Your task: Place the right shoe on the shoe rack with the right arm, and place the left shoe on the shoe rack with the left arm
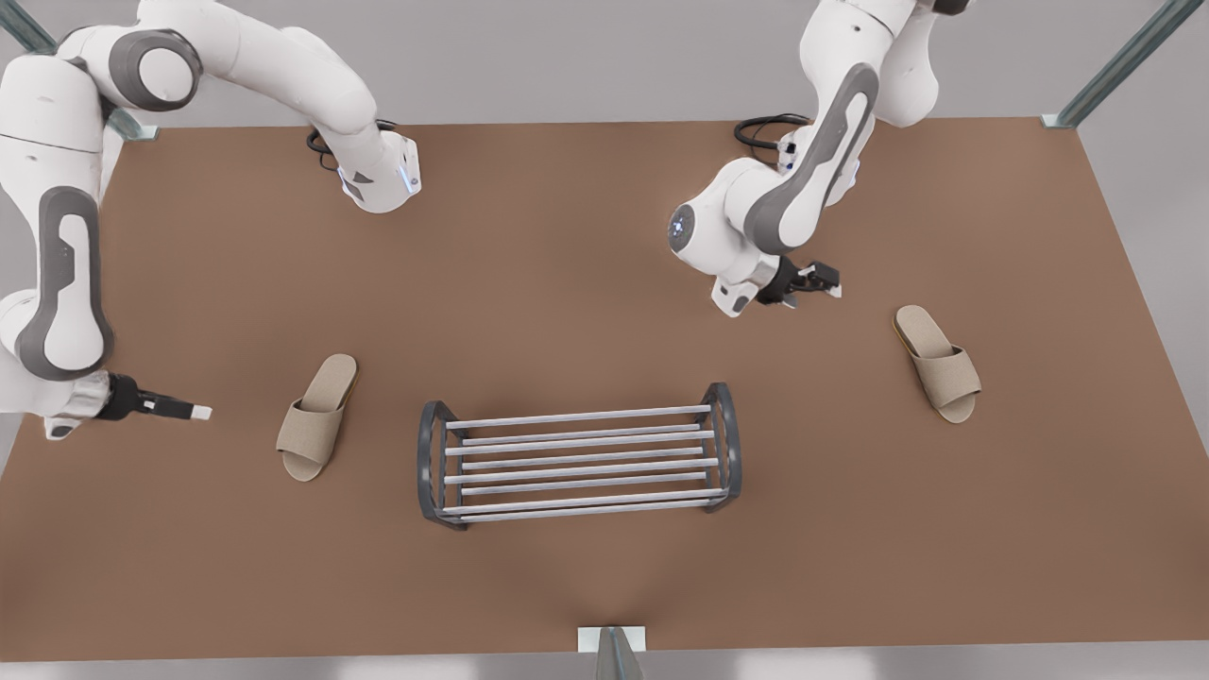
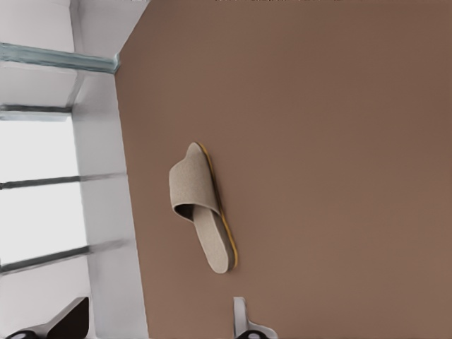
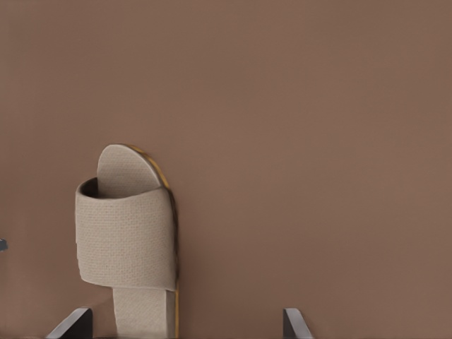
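1. My right gripper [image 1: 198, 412], fingers spread and empty, hangs low by the table's [image 1: 567, 236] edge at the front view's left, pointing at the right shoe [image 1: 316, 404].
2. My left gripper [image 1: 820, 280], likewise open, hovers near the left shoe [image 1: 937, 362], which lies toward the opposite edge.
3. The shoe rack [image 1: 578, 460] stands between the shoes. I should straddle each strap squarely (soft fabric may slip) before closing.

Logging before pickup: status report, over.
Left gripper open, short of left shoe. Right gripper open, beside right shoe. Both shoes on table, flanking shoe rack. Nothing in the way.
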